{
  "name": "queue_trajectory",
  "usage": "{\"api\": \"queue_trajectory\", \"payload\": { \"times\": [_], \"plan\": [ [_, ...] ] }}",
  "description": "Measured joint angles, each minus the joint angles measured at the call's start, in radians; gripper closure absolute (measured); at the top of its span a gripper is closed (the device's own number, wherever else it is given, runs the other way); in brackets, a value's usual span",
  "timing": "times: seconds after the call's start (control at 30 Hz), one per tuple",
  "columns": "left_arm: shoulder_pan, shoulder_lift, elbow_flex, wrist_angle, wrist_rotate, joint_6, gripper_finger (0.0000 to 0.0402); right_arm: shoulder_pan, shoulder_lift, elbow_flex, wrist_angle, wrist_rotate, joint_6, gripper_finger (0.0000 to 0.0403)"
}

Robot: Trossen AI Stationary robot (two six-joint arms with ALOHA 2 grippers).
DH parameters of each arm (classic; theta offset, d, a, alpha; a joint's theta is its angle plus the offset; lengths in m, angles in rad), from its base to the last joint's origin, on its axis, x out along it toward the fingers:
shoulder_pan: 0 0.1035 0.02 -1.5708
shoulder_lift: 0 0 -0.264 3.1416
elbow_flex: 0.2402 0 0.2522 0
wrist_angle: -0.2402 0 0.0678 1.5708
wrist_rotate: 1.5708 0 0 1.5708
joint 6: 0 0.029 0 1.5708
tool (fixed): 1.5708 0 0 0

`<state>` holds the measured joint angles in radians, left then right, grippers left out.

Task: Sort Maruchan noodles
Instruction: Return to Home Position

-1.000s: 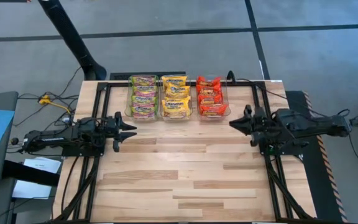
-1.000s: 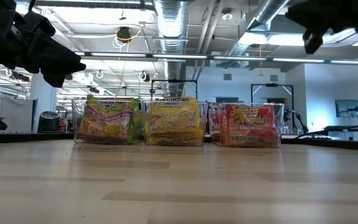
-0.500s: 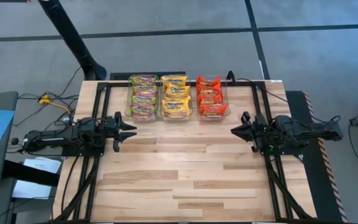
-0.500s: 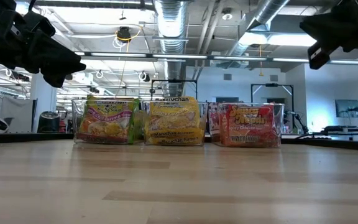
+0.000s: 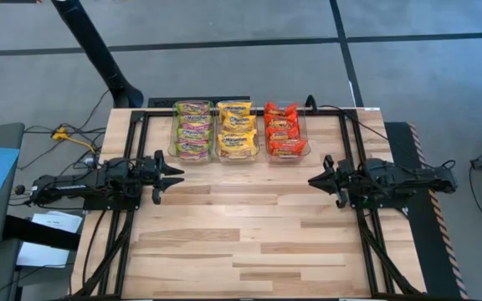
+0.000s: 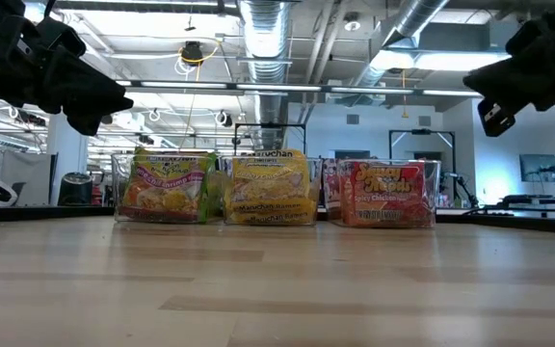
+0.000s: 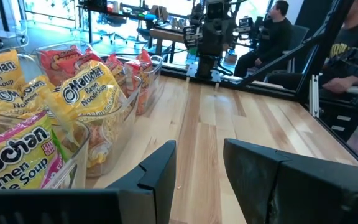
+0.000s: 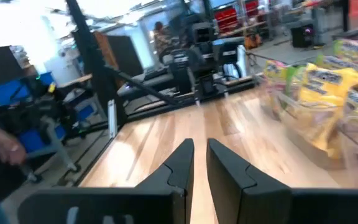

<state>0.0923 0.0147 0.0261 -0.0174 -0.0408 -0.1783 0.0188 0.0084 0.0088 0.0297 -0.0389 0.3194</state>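
Maruchan noodles [image 5: 237,130] sorted in clear bins [image 5: 304,134]

My table [image 5: 249,226] is pale wooden planks. Three clear bins [image 5: 239,132] stand side by side at its far edge. Beyond the table, people [image 7: 278,25] sit at desks.

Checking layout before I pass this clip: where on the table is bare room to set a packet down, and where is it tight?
The broad wood in front of the bins, between the left gripper and right gripper, is bare. It is crowded at the far edge: green packets, yellow packets and red packets fill three clear bins standing side by side.
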Motion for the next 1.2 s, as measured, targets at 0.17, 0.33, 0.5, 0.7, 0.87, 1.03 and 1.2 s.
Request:
{"api": "queue_trajectory", "payload": {
  "times": [0.17,0.33,0.5,0.7,0.87,1.03,1.2],
  "plan": [
    [0.000,0.000,0.000,0.000,0.001,-0.002,0.0279,-0.009,0.019,0.000,-0.002,0.015,-0.003,0.0333],
    [0.000,0.000,0.000,0.000,0.002,-0.002,0.0279,-0.008,0.019,0.000,-0.003,0.014,-0.004,0.0333],
    [0.000,0.000,0.000,0.000,0.002,-0.002,0.0279,-0.008,0.019,0.000,-0.003,0.014,-0.005,0.0333],
    [0.000,0.000,0.000,0.000,0.002,-0.002,0.0279,-0.008,0.019,0.000,-0.003,0.014,-0.005,0.0333],
    [0.000,0.000,0.000,0.000,0.002,-0.002,0.0279,-0.008,0.019,0.000,-0.002,0.014,-0.005,0.0333],
    [0.000,0.000,0.000,0.000,0.002,-0.002,0.0279,-0.008,0.019,0.000,-0.001,0.014,-0.005,0.0333],
    [0.000,0.000,0.000,0.000,0.003,-0.002,0.0279,-0.008,0.019,0.000,-0.001,0.014,-0.005,0.0333]
  ]
}}
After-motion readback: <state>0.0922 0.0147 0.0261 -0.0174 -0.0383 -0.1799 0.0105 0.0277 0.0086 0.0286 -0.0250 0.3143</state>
